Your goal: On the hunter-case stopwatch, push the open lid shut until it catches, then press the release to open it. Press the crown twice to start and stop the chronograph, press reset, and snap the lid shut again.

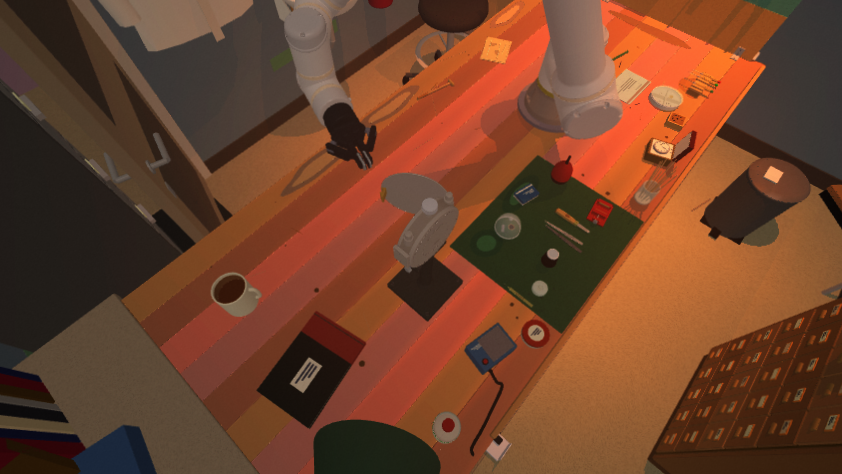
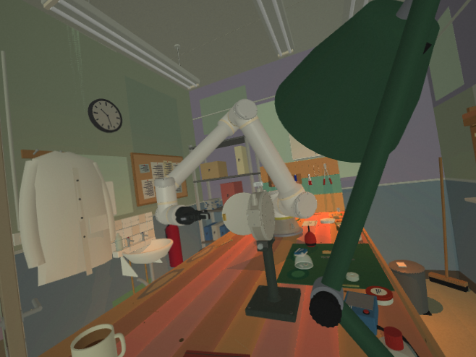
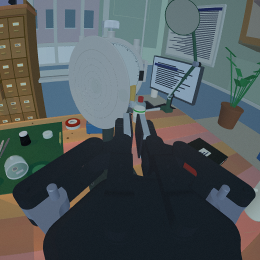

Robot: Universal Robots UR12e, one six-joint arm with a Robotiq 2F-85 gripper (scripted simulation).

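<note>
The hunter-case stopwatch [image 1: 427, 231] [image 2: 261, 217] stands upright on a black post and square base in the middle of the bench. Its round lid [image 1: 409, 191] [image 2: 236, 214] [image 3: 98, 82] hangs open, swung out toward my gripper. The crown [image 1: 429, 206] [image 3: 111, 24] sticks up from the top of the case. My gripper [image 1: 360, 154] [image 2: 205, 215] [image 3: 135, 125] is shut and holds nothing. It hovers level with the lid, some way off at the bench's far edge, pointing at the lid's outer face. The lid hides most of the dial in the wrist camera.
Behind the stopwatch lies a green mat [image 1: 545, 241] with small tools and jars. A coffee mug [image 1: 234, 293] and a black book [image 1: 309, 368] sit toward the near end. A green lamp [image 2: 357, 115] leans over the bench there. The arm's base [image 1: 568, 106] stands at the far end.
</note>
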